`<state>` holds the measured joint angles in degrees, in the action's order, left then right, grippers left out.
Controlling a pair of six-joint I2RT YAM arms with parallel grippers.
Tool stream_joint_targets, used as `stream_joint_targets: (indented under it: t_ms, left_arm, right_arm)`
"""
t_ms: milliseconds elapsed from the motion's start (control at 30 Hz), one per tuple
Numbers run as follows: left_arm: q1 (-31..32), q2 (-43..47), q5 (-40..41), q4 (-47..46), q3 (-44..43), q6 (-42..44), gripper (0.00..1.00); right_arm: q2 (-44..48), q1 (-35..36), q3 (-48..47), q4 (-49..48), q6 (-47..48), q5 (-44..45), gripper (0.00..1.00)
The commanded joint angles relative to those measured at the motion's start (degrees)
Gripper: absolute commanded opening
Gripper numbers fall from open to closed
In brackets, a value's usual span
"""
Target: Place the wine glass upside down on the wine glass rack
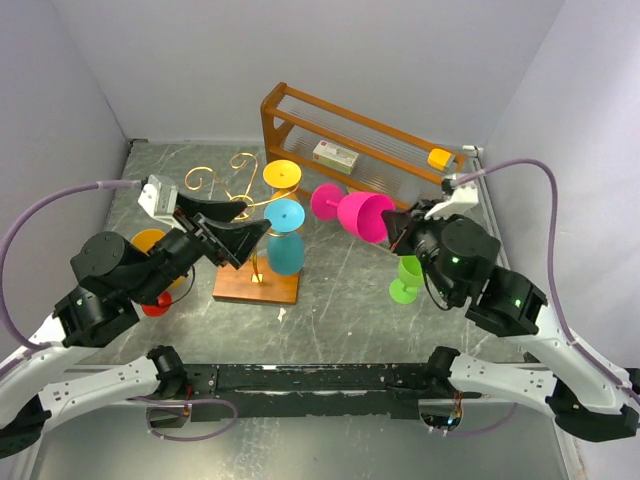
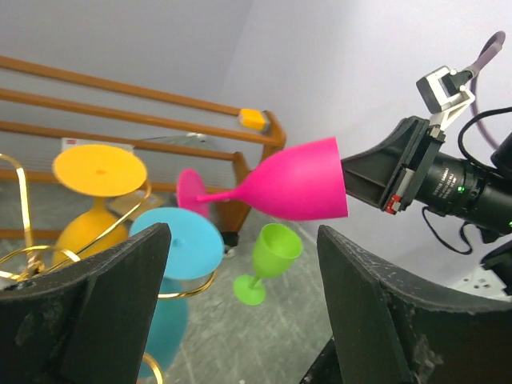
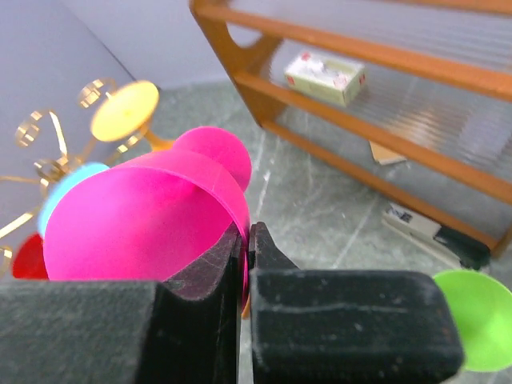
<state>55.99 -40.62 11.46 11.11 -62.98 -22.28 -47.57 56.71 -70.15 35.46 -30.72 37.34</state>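
My right gripper [image 1: 395, 228] [image 3: 249, 232] is shut on the rim of the pink wine glass [image 1: 360, 214] [image 2: 300, 182] [image 3: 136, 220]. It holds the glass on its side in the air, foot toward the rack. The wine glass rack [image 1: 226, 181] [image 2: 22, 196] [image 3: 50, 152], gold wire on a wooden base [image 1: 256, 284], carries a blue glass [image 1: 285, 240] [image 2: 178, 244] and a yellow glass [image 1: 282, 175] [image 2: 100, 170], both upside down. My left gripper [image 1: 255, 218] [image 2: 242, 236] stands open and empty beside the rack, facing the pink glass.
A green glass [image 1: 407, 277] [image 2: 270, 254] [image 3: 472, 316] stands upright on the table below the right gripper. A red glass [image 1: 155, 303] and an orange one [image 1: 150, 240] sit under the left arm. The brown wooden shelf [image 1: 360, 135] at the back holds a white box [image 1: 336, 157] and a yellow block [image 1: 439, 158].
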Motion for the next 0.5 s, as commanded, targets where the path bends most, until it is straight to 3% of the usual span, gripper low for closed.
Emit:
stream_joint_targets:
  t_ms: [0,233,467]
  left_arm:
    - [0.20,-2.59,-6.31,-8.27,0.41,-4.48,0.84]
    - [0.18,-6.72,-10.34,-20.05,1.85,-14.03,0.82]
    - [0.19,-9.51,-12.29,-33.66,6.01,-24.65,0.81]
  right_arm:
    - [4.25,0.29,2.54,-17.25,5.74,1.06,0.00]
    - [9.43,0.26,10.66,-39.30,10.23,-4.51,0.00]
    - [8.87,0.32,12.02,-49.74,13.36,-8.41,0.00]
